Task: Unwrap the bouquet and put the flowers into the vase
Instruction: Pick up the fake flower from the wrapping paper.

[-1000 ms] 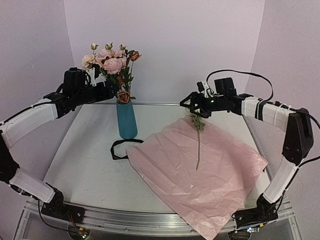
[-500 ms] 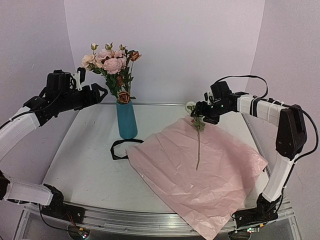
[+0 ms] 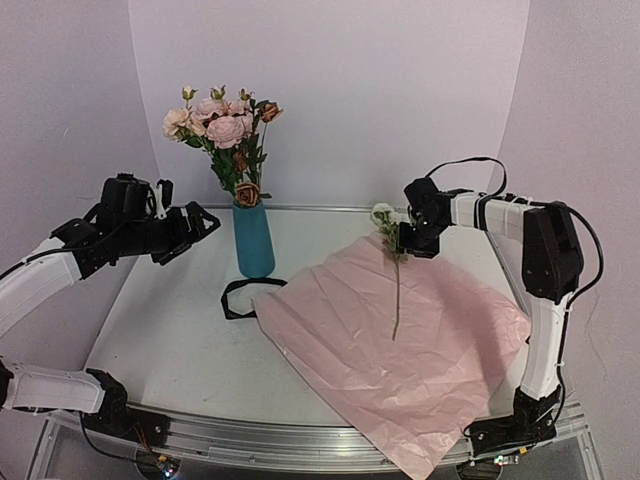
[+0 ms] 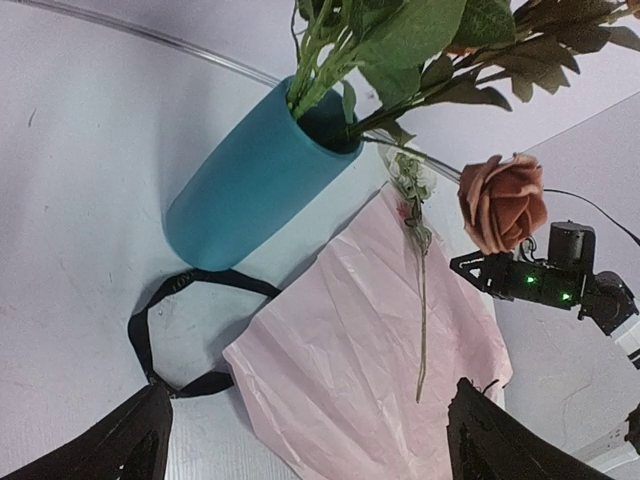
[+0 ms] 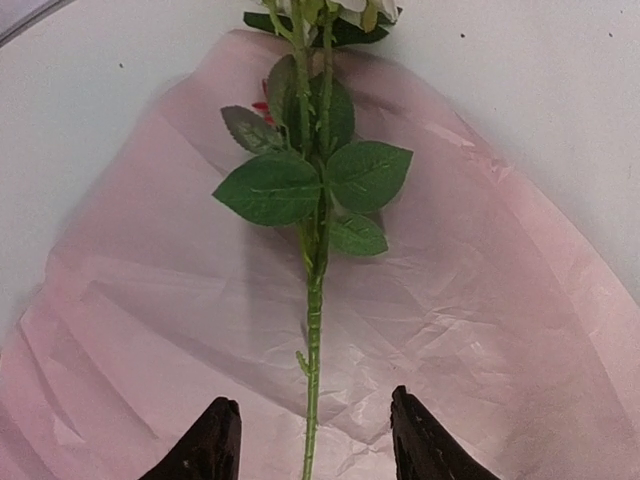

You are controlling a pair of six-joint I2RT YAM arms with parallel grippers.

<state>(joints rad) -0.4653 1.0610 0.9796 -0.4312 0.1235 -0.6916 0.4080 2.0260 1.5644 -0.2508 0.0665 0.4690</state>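
The bouquet lies undone: its pink paper [image 3: 400, 340] is spread flat and the black ribbon [image 3: 240, 296] lies loose. Most flowers [image 3: 225, 125] stand in the teal vase [image 3: 253, 240]. One loose flower [image 3: 397, 290] rests on the paper, its cream head [image 3: 382, 213] toward the back. My right gripper [image 3: 402, 240] is low over its leafy upper stem. In the right wrist view the gripper [image 5: 315, 445] is open, its fingers either side of the stem [image 5: 313, 350] without touching. My left gripper [image 3: 195, 235] hangs open and empty left of the vase [image 4: 250, 180].
The ribbon loop [image 4: 170, 330] lies beside the vase's foot, touching the paper's left corner [image 4: 240, 350]. A rust rose [image 4: 500, 200] droops low from the vase toward the front. The paper overhangs the table's near edge [image 3: 420, 455]. Walls close in behind and on both sides.
My left gripper drew back from the flowers in the vase, dropped lower and opened wider. My right gripper came down over the loose flower, and its fingers narrowed around the stem.
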